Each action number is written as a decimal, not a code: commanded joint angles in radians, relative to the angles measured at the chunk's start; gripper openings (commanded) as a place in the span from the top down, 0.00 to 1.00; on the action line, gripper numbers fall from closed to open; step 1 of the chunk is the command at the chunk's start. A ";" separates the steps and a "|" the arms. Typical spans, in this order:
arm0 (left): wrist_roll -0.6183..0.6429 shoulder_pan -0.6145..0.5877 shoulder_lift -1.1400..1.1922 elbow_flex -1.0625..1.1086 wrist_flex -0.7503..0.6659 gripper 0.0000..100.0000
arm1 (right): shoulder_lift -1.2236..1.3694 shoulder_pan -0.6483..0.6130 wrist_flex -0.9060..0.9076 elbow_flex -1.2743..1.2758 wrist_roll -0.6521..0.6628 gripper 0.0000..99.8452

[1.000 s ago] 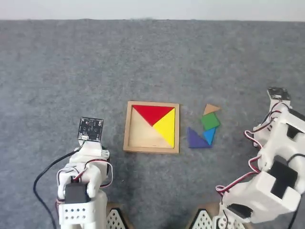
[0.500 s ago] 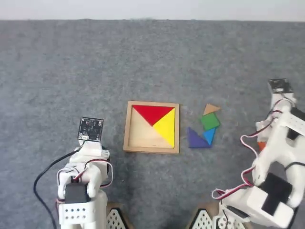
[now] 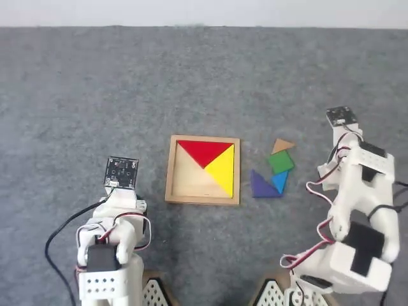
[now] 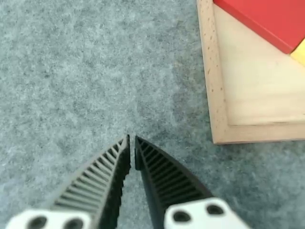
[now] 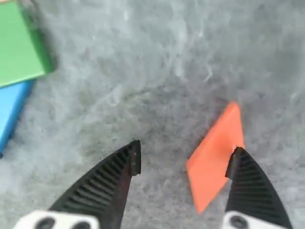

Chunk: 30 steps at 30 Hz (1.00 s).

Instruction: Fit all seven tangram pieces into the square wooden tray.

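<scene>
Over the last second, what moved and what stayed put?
The right arm swung inward toward the loose pieces beside the tray. Its end effector is open, with an orange piece between its jaws, not clamped. The left arm, the tray and the loose pieces stayed put.

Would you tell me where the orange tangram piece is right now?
In the right wrist view, the orange piece lies on the carpet between the fingers of the open right pincer, near one finger, apart from the green piece and blue piece.
</scene>
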 commanded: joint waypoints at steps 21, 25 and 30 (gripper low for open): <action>-0.002 0.006 -0.017 -0.010 0.003 0.98 | 0.094 0.160 -0.064 -0.051 0.040 0.71; -0.002 0.006 -0.017 -0.010 0.003 0.98 | 0.085 0.165 -0.068 -0.048 0.032 0.74; -0.002 0.006 -0.017 -0.010 0.003 0.98 | 0.012 0.157 -0.039 -0.052 -0.018 0.79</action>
